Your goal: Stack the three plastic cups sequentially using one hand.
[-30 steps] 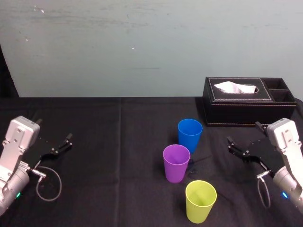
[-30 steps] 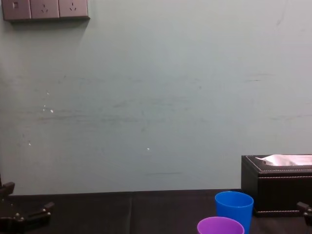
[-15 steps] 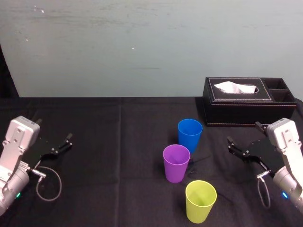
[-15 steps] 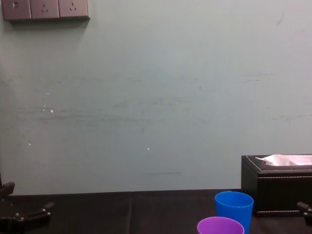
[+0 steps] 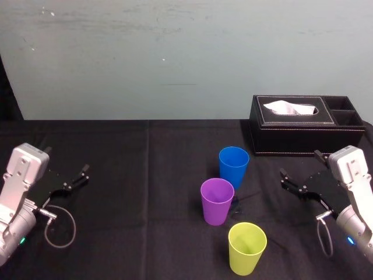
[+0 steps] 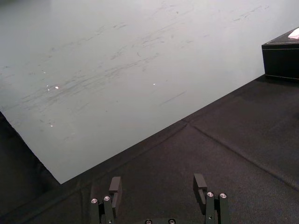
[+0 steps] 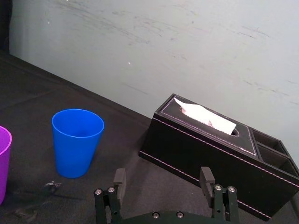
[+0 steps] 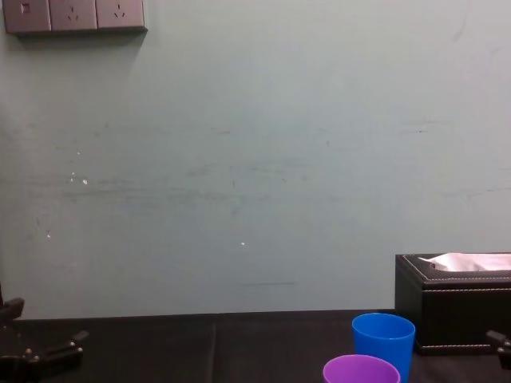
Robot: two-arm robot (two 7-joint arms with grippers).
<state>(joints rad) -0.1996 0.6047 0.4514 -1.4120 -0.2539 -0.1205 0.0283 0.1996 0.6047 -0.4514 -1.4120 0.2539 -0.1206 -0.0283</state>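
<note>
Surface: black cloth-covered table (image 5: 145, 192), backed by a pale grey-green scuffed wall (image 5: 175, 58).
Blue cup: smooth tapered blue plastic tumbler (image 5: 233, 163), upright, mouth up, empty; farthest back of the three, right of table centre, in front and to the left of the tissue box.
Purple cup: smooth tapered purple plastic tumbler (image 5: 217, 203), upright, mouth up, empty; nearer the robot than the blue cup and slightly to its left, close to it but apart, as seen from the right wrist.
Yellow-green cup: smooth tapered yellow-green plastic tumbler (image 5: 247, 249), upright, mouth up, empty; nearest the robot, to the right of the purple cup and clear of it.
Stacking status: none nested; all three standing singly on the cloth.
Right gripper (image 7: 162, 175): low over the right side of the table, to the right of the cups and in front of the tissue box; black fingers (image 7: 119, 176) spread wide, nothing between them; blue cup ahead of it and off to one side.
Left gripper (image 6: 157, 183): low at the far left of the table, well apart from the cups; fingers (image 6: 115, 185) spread wide, holding nothing, bare cloth ahead.
Tissue box: black stitched leather rectangular box (image 5: 303, 125) at the back right, against the wall; white tissue (image 5: 289, 108) rising from its top slot; two open compartments (image 5: 344, 111) at its right end.
Cable: thin looped wire (image 5: 58, 224) lying on the cloth beside the left arm.
Wall fitting: row of grey sockets (image 8: 73, 14) high on the wall at the left, seen from the chest.
</note>
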